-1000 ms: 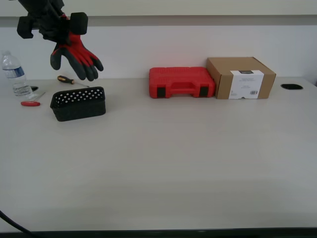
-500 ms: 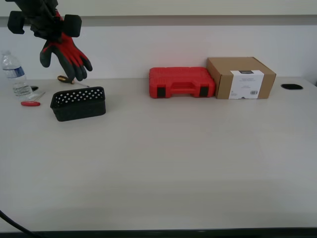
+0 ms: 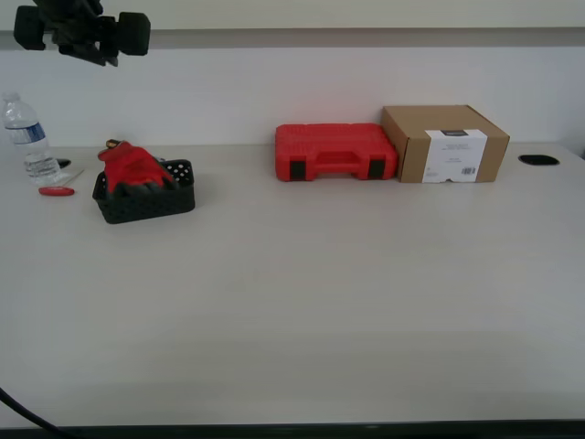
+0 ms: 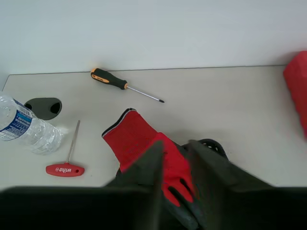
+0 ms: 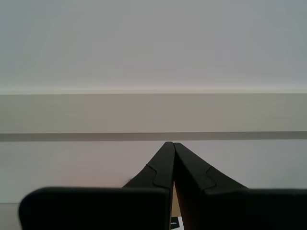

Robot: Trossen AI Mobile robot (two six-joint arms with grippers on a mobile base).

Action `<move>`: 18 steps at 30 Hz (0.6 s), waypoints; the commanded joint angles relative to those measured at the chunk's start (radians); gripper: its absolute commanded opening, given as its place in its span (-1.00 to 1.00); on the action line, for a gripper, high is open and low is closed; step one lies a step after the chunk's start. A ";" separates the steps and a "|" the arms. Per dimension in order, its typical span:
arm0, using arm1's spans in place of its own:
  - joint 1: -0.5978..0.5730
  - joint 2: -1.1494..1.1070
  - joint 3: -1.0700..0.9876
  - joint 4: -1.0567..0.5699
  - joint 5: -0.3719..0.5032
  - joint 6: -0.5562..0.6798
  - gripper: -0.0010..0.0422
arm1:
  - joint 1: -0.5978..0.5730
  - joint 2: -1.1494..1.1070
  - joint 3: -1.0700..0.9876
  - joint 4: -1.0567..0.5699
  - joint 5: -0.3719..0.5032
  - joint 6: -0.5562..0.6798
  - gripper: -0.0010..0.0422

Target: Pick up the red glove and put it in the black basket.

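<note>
Resting in the black basket, the red glove lies heaped over the rim, its cuff spilling toward the far side, so we judge the drop done and the step in hand a clean retreat. Our first end effector hangs high above the basket, jaws apart and empty, with the glove below it in its wrist view. We should lift straight up and clear, not sweep sideways, so nothing snags the knit cuff. Near the basket on the surface lie a screwdriver, a red-handled key and a water bottle. Our second end effector points at a wall, jaws together, holding nothing.
</note>
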 commanded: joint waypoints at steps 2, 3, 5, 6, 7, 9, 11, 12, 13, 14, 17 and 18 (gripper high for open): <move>0.000 0.000 0.001 0.003 0.000 0.003 -0.95 | -0.001 -0.026 0.000 -0.006 0.004 -0.046 -0.78; 0.000 0.000 0.001 0.004 0.000 0.003 -0.95 | -0.001 -0.034 0.000 -0.009 0.003 -0.046 -0.66; 0.000 0.000 0.001 0.003 0.000 0.003 -0.95 | -0.001 -0.047 0.000 -0.023 0.003 -0.048 -0.36; 0.000 0.000 0.001 0.003 0.000 0.003 -0.95 | -0.001 -0.048 0.000 -0.027 0.003 -0.048 -0.22; 0.000 0.000 0.001 0.003 0.000 0.003 -0.95 | -0.001 -0.060 0.000 -0.038 0.003 -0.048 -0.04; 0.000 0.000 0.001 0.003 0.000 0.003 -0.95 | -0.002 -0.068 0.000 -0.041 0.003 -0.048 0.27; 0.000 0.000 0.001 0.003 0.000 0.003 -0.95 | -0.002 -0.084 0.000 -0.046 0.003 -0.048 0.71; 0.000 0.000 0.001 0.003 0.000 0.003 -0.95 | -0.002 -0.097 0.000 -0.050 0.003 -0.049 0.97; 0.000 0.000 0.001 0.003 0.000 0.003 -0.95 | -0.002 -0.106 0.000 -0.050 0.003 -0.050 0.87; 0.000 0.000 0.001 0.003 0.000 0.003 -0.95 | -0.002 -0.113 0.000 -0.050 0.003 -0.053 0.73; 0.000 0.000 0.001 0.004 0.000 0.003 -0.95 | -0.002 -0.157 0.000 -0.050 0.003 -0.076 -0.23; 0.000 0.000 0.001 0.003 0.000 0.003 -0.95 | -0.002 -0.168 0.000 -0.049 0.003 -0.076 -0.46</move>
